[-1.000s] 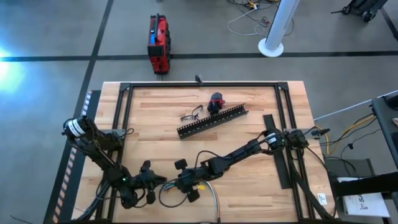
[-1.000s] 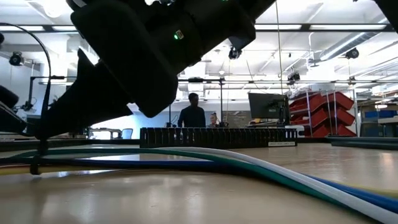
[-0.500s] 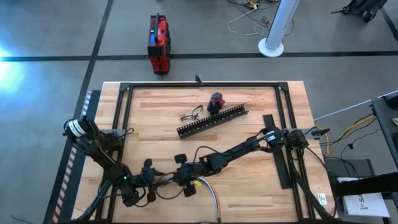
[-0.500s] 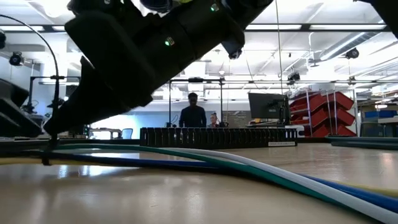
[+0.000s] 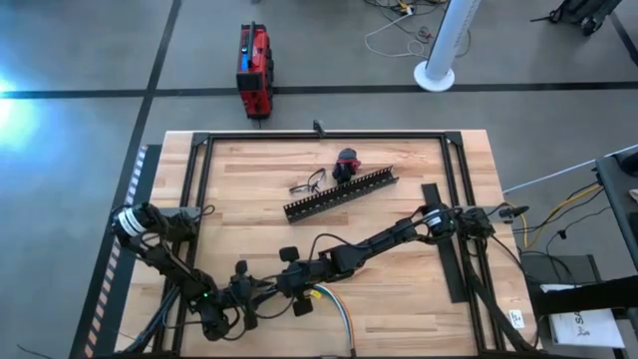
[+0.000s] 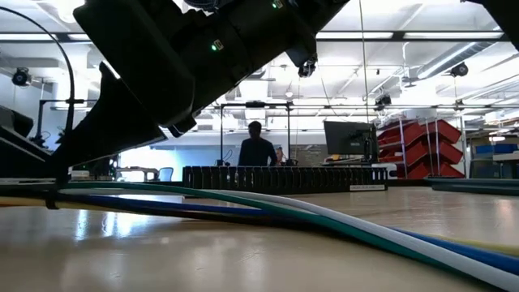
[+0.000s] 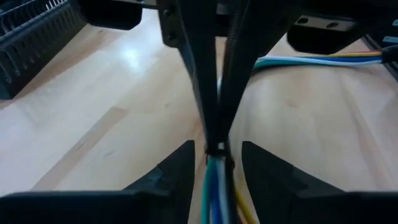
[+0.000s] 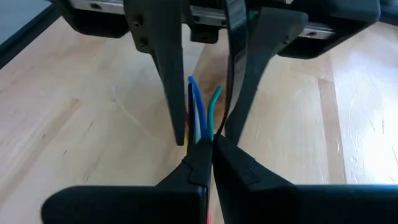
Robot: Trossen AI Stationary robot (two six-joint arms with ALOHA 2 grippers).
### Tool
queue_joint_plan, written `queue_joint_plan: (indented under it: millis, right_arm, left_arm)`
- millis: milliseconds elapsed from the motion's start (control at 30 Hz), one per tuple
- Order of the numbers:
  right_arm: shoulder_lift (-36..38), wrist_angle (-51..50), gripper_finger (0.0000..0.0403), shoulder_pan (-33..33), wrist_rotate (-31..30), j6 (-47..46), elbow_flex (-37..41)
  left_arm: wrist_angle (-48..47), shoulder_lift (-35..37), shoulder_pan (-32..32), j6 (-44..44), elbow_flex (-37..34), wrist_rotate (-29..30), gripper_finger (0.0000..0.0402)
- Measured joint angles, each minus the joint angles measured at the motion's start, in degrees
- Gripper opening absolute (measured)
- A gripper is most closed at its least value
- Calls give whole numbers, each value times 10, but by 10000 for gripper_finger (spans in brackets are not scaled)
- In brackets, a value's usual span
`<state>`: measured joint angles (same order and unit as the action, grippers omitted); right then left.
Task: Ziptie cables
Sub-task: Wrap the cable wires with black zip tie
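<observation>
- Cables [image 5: 339, 317] lay on the tabletop [image 5: 249, 219] near its front edge, well in front of the slotted black duct [image 5: 341, 193]; seen as green, white and blue strands [image 6: 340, 223] in the low view.
- Left end effector [image 5: 242, 296] sat just left of the cable bundle, fingers [image 7: 168, 177] parted, straddling the strands [image 7: 214, 186] without clamping them.
- Right end effector [image 5: 297, 286] met the left one at the bundle, fingers [image 8: 199, 165] pressed together, closed on the ziptie [image 8: 231, 74], a thin black strip rising beside the blue and green wire ends [image 8: 202, 112].
- Ziptie band [image 7: 216, 149] looped around the cables between the left fingers.
- Person [image 6: 258, 150] stood in the room beyond the duct.
</observation>
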<state>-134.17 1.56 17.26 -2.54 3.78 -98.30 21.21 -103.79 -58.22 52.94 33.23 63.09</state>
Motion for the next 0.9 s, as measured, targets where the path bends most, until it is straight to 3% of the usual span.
queue_joint_plan:
  millis: [533, 733, 900]
  right_arm:
    - [0, 1, 0, 1, -2, -1, 1]
    - [-1, 2, 0, 1, -2, 6, 1]
    - [-1, -8, 0, 1, -8, 21, -9]
  left_arm:
    - [-1, -1, 43, -13, 7, -39, 55]
    - [-2, -1, 44, -7, 7, -57, 11]
    - [-4, 0, 46, 28, -3, -60, 6]
